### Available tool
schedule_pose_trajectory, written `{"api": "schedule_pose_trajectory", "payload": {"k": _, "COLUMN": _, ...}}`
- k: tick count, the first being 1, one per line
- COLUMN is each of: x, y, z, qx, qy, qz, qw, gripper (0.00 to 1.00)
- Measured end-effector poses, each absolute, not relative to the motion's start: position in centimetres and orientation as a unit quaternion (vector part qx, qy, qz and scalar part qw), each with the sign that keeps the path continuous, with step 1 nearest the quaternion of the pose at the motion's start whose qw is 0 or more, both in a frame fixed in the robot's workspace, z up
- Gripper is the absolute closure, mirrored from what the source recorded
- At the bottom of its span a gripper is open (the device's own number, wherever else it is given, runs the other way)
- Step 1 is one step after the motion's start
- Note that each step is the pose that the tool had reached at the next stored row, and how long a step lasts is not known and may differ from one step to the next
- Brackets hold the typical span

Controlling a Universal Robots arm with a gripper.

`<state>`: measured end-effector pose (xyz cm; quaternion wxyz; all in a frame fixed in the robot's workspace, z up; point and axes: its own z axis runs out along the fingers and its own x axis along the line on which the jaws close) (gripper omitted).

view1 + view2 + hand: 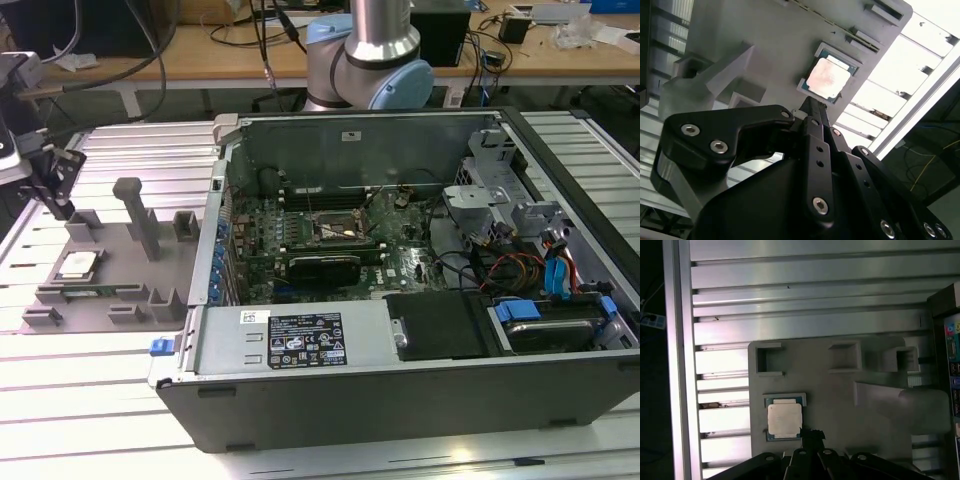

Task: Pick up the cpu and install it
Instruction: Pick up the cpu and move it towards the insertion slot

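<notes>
Nothing installed yet: the cpu (pixel 784 418) lay in its grey holder (pixel 840 405) on the counter (pixel 790 305), the pincer (pixel 812 434) closed, empty, just beside it.

The cpu (pixel 827 80) had a smooth, silvery metal top plate with a dull sheen, tinted pinkish by reflected light. The holder tray (pixel 840 390) was matt grey plastic. The table (pixel 790 280) was ribbed bare aluminium, satin and strongly reflective. The gripper (pixel 809 111) was matt black, set with bright metal screw heads. The computer case (pixel 350 130) showed dull grey sheet metal. The arm (pixel 385 25) was brushed metal with glossy pale-blue plastic caps.
</notes>
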<state>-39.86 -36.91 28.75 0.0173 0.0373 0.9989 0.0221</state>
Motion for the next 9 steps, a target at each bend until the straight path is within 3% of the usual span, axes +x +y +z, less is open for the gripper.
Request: {"api": "schedule_pose_trajectory", "payload": {"k": 9, "x": -40.8, "y": -36.9, "z": 26.8, "qx": 0.037, "qy": 0.999, "qz": 0.022, "qw": 0.017, "gripper": 0.89}}
